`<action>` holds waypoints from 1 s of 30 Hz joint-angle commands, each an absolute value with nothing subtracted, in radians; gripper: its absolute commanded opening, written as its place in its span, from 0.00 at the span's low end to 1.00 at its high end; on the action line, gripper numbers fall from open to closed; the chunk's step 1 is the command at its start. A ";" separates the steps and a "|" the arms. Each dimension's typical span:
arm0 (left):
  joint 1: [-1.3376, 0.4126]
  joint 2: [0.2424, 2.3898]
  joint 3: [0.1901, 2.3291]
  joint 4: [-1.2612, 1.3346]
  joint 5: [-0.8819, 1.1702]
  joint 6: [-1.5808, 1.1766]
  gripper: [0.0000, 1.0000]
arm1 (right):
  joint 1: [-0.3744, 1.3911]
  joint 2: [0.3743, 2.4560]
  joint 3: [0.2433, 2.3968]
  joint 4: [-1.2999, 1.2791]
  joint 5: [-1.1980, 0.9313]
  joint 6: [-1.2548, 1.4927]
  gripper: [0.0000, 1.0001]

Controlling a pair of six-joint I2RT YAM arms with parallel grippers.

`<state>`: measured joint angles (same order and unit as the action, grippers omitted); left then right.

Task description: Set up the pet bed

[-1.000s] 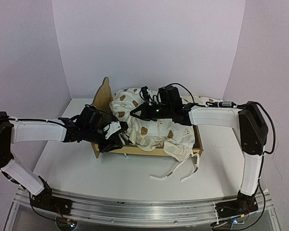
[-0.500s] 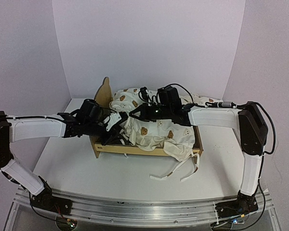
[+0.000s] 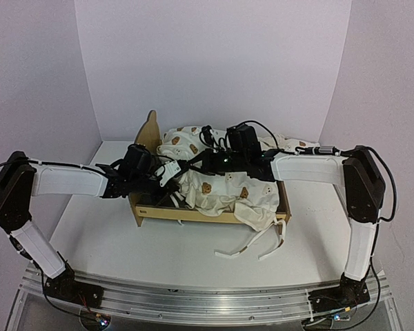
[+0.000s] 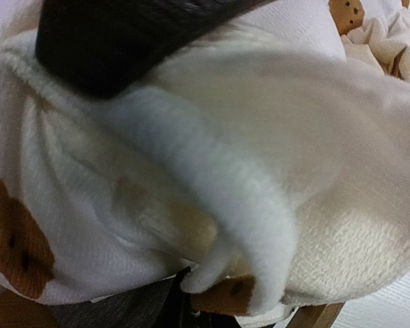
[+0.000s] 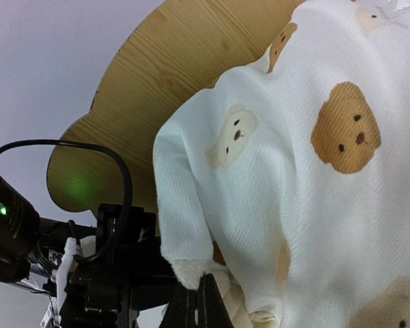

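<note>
You had the left claw and the right claw each clamped on the cream cushion bunched in the pet bed.

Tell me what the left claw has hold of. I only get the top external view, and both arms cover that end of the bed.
Observer: The left wrist view shows the left claw shut on a thick fold of the cream bear-print cushion.
Operator: Check the right claw too.
Observer: The right claw pinches a corner of the same cushion, held up in front of the pet bed headboard.
Operator: Say whether the base is bare under there.
Observer: A strip of dark grey base shows below the fold in the left wrist view; the rest is hidden.
</note>
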<state>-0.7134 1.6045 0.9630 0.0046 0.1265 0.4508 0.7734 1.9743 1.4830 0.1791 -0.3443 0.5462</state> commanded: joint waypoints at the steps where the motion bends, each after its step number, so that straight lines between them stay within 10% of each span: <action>1: -0.713 1.584 1.000 0.022 0.145 0.457 0.00 | 0.775 1.914 1.481 0.174 -0.339 0.530 0.01; 12: -0.687 1.540 1.037 -0.117 0.284 0.341 0.00 | 0.870 1.681 1.386 -0.053 -0.173 0.266 0.43; 30: -0.614 1.498 1.003 -0.182 0.395 0.207 0.00 | 1.000 1.983 1.338 0.328 -0.154 0.288 0.11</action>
<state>-0.6324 1.5373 1.0000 -0.1841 0.3680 0.2591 1.0033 1.9534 1.2827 0.2298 -0.2388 0.3151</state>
